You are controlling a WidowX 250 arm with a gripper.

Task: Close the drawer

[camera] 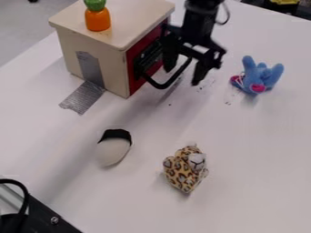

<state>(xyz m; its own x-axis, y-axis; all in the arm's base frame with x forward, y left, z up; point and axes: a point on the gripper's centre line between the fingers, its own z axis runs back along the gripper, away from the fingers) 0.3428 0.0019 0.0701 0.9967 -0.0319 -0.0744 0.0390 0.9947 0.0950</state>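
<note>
Where the pale wooden box point(92, 59) turns its red drawer front point(135, 57) toward the middle of the table point(243, 145), the black gripper point(186, 69) hangs beside the curved black handle point(163, 85). Fingers stand wide apart, one near the handle's inner side, the other out past its free-looking bend; contact with it cannot be told. Drawer front sits close to the box face; full closure cannot be judged from this angle.

Surroundings: blue plush toy point(267, 76) to the image right of the gripper, near but apart. Spotted plush toy point(184, 169) lies well below the handle in the view; white-and-black rounded object point(113, 151) to its left. Orange-and-green toy point(97, 19) stands upright on the box top, near the edge on the taped side. Grey tape point(83, 97) runs from the box side down onto the table.

Edges: black metal part point(52, 218) at the lower left corner. White tabletop spans between handle and spotted toy, and between gripper and blue toy, with dark specks there.
</note>
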